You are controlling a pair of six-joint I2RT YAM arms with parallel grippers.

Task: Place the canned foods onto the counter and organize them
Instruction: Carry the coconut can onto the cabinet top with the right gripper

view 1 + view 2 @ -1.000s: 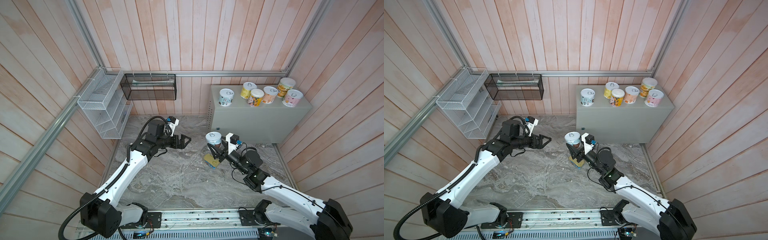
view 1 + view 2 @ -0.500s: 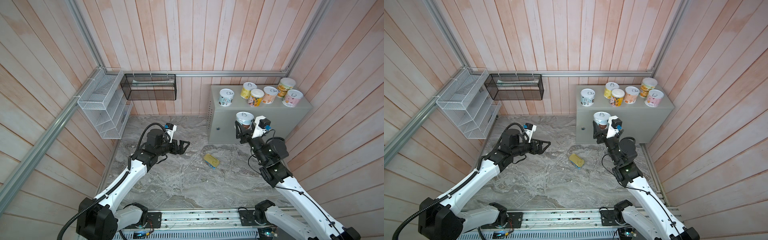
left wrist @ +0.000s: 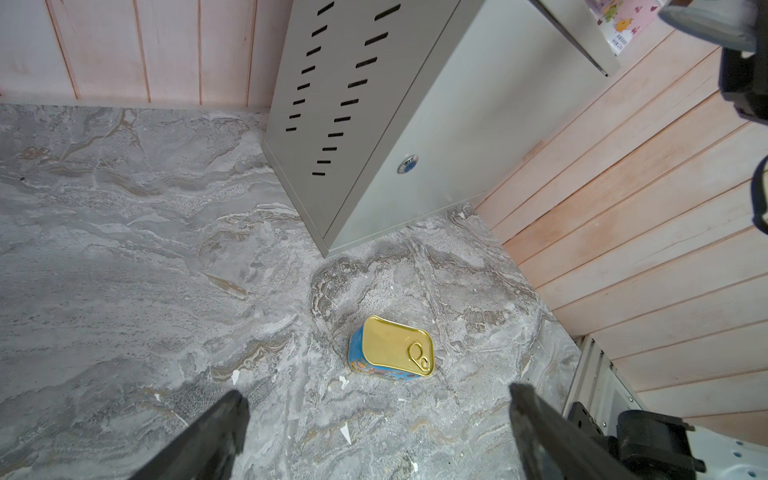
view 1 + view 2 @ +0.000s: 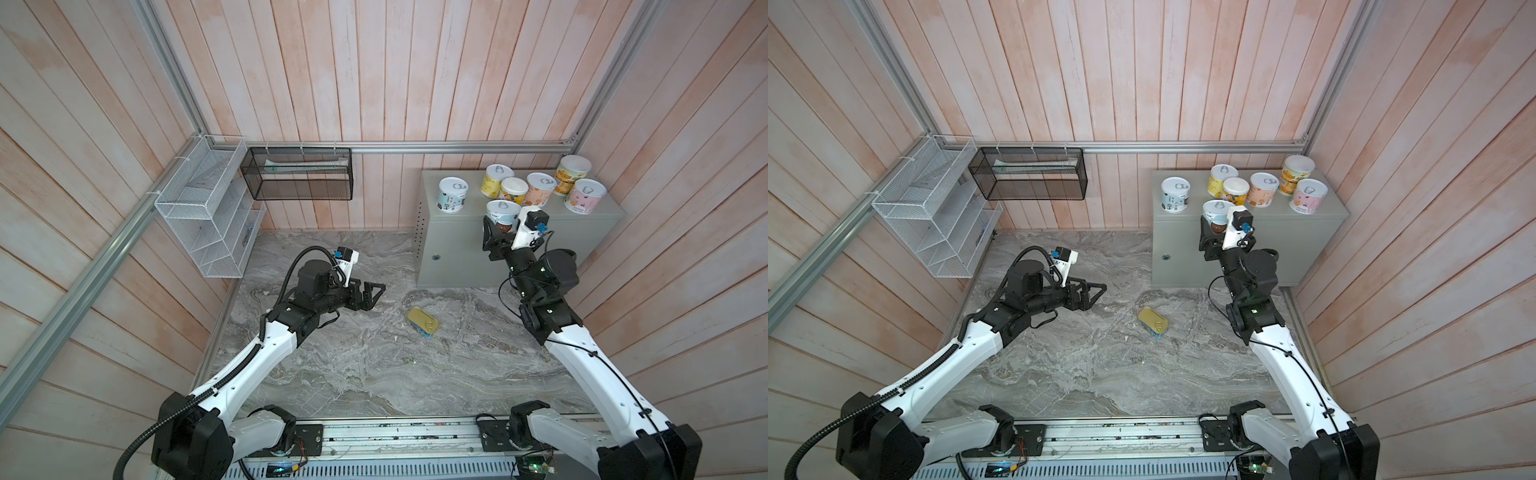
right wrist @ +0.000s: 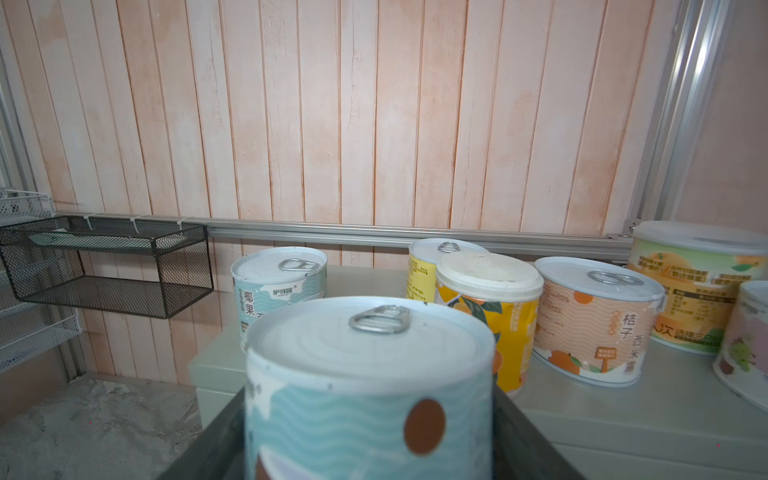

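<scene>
two robot arms in a wood-panelled cell, seen from above. the right gripper (image 4: 500, 223) is clamped on a round tin w/ a teal wave label and silvery pull-tab top (image 5: 370, 395), held upright at the front edge of the pale grey-green metal cabinet (image 4: 457, 253), i.e. the counter; can't tell if the tin's base touches the top. six more round tins stand on the cabinet top: a white-and-teal tin (image 4: 453, 195) apart on the left, then a cluster w/ a yellow tin (image 4: 493, 179), an orange-yellow tin w/ a white lid (image 4: 513, 192) just behind the held one, a peach tin (image 4: 540, 189), a taller green-and-orange tin (image 4: 573, 174) and a pink tin (image 4: 585, 196) at the right. the left gripper (image 4: 375, 296) hangs over the grey marbled slab (image 4: 353, 374), jaws spread wide, empty. a rectangular blue tin w/ a gold pull-tab top (image 3: 395, 347) lies flat on the slab in front of the cabinet, near the left gripper's open tips but apart from them. a white wire mesh basket (image 4: 199, 216) and a black mesh basket (image 4: 297, 174) hang on the walls, left of the cabinet.
</scene>
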